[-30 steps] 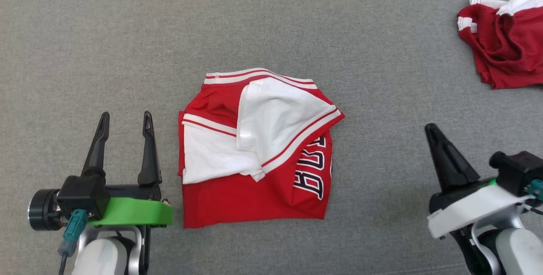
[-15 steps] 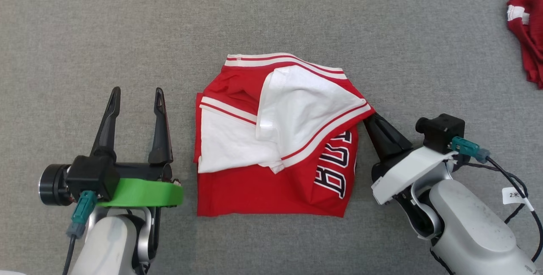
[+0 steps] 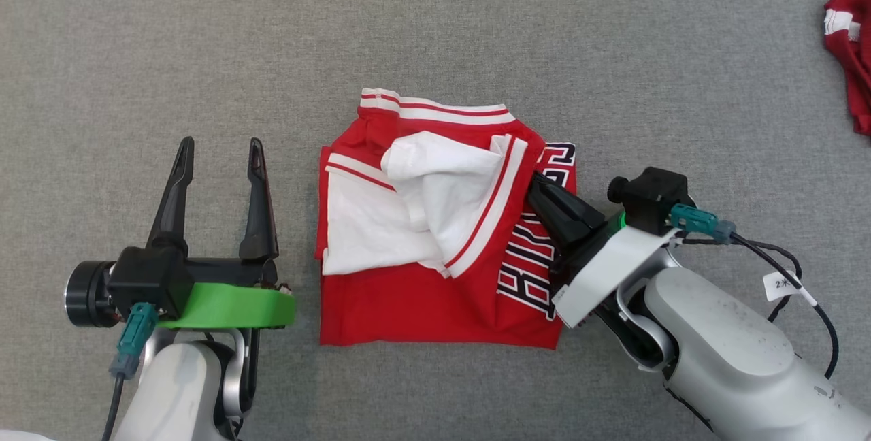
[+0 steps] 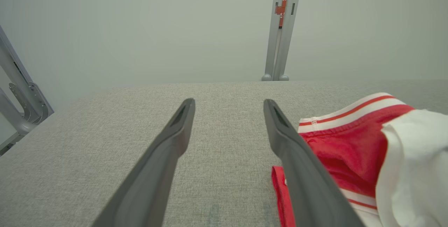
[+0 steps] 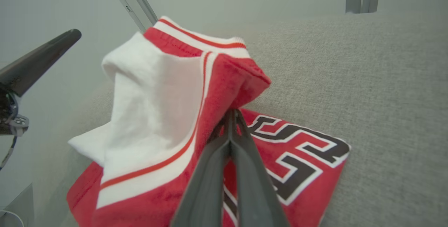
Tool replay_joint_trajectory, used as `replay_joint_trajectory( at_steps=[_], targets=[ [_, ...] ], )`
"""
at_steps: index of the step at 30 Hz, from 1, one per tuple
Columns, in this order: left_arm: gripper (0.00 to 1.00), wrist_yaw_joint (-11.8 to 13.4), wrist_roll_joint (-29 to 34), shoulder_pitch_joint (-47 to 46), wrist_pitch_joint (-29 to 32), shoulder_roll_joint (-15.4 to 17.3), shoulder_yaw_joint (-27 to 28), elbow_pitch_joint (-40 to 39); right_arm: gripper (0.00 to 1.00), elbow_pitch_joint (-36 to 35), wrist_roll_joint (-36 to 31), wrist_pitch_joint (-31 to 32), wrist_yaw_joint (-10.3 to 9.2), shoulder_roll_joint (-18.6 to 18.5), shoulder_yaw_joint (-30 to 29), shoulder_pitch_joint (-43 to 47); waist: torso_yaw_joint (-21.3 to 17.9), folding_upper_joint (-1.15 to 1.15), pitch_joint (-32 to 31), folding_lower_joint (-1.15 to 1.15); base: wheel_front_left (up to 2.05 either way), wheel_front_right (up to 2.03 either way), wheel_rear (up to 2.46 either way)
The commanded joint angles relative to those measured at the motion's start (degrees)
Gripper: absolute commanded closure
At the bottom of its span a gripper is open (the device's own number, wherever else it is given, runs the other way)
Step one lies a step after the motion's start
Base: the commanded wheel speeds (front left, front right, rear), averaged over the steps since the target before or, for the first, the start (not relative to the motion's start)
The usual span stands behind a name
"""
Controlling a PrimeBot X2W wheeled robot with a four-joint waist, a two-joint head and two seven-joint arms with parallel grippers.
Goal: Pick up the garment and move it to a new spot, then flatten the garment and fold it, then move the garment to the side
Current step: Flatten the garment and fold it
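Observation:
The garment (image 3: pixel 422 305) is a red and white jersey with dark lettering, lying folded in the middle of the grey cloth surface. My right gripper (image 3: pixel 537 182) is shut, its tips pressed in from the right against the bunched white and red flap (image 3: pixel 463 189), above the lettering. In the right wrist view the shut gripper (image 5: pixel 231 113) meets the underside of the lifted red fold of the garment (image 5: pixel 157 108). My left gripper (image 3: pixel 220 148) stands open just left of the jersey, holding nothing. The left wrist view shows that open gripper (image 4: pixel 228 103) beside the garment's striped edge (image 4: pixel 350 150).
A second red and white garment (image 3: pixel 850 46) lies crumpled at the far right edge. The grey cloth surface (image 3: pixel 435 26) stretches around the jersey. Metal posts (image 4: pixel 281 27) stand beyond the surface's far edge.
My right gripper has moved left onto the garment and pushed the white flap leftward into a bunch, uncovering more lettering. The left gripper has stayed put. The head camera shifted.

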Motion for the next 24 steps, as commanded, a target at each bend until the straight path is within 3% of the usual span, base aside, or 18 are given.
replay_joint_trajectory(
  at_steps=[1,24],
  targets=[
    [0.00,-0.32,0.45,-0.94,-0.25,-0.15,0.09,0.06,1.00,0.50,0.51,-0.39,0.02,0.40,0.62,-1.34,0.08,0.00,-0.07,0.00,0.00,0.00,0.00],
    [0.00,-0.48,0.29,-0.71,-0.50,-1.19,-0.06,0.81,1.00,3.15,14.97,1.30,0.02,2.37,28.33,-10.29,2.01,0.00,-0.15,0.00,0.00,0.00,0.00]
  ],
)
